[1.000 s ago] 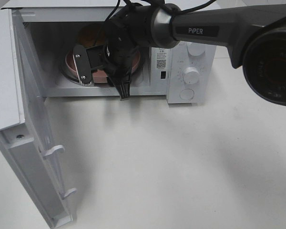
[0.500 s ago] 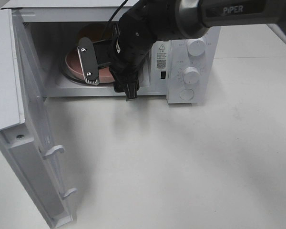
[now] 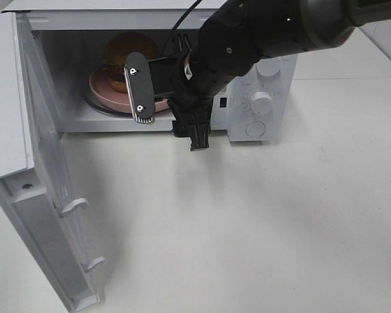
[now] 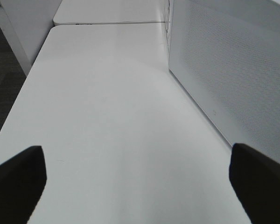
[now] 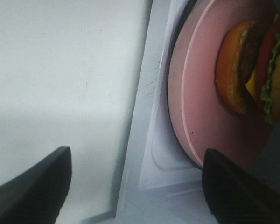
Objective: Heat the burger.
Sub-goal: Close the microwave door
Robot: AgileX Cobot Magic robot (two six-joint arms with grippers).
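Observation:
The burger (image 3: pixel 126 52), with a golden-brown bun, sits on a round pink plate (image 3: pixel 101 87) inside the open microwave (image 3: pixel 78 117). My right gripper (image 3: pixel 168 116) hangs just outside the cavity's mouth, jaws spread wide and holding nothing. One silver-backed finger (image 3: pixel 138 96) crosses in front of the plate's near rim. The right wrist view shows the burger (image 5: pixel 254 70) with its lettuce, tomato and cheese on the plate (image 5: pixel 198 98), beyond the open right gripper (image 5: pixel 135 186). My left gripper (image 4: pixel 137 184) is open over bare tabletop and is out of the exterior high view.
The microwave door (image 3: pixel 45 195) stands swung open at the left, with its handle (image 3: pixel 75 207) facing the table. In the left wrist view its perforated panel (image 4: pixel 233 70) runs beside the left gripper. Control knobs (image 3: pixel 262 103) sit on the microwave's right panel.
My right gripper has backed out of the microwave toward the front right, its jaws wider apart. The plate with the burger stays inside. The door has not moved.

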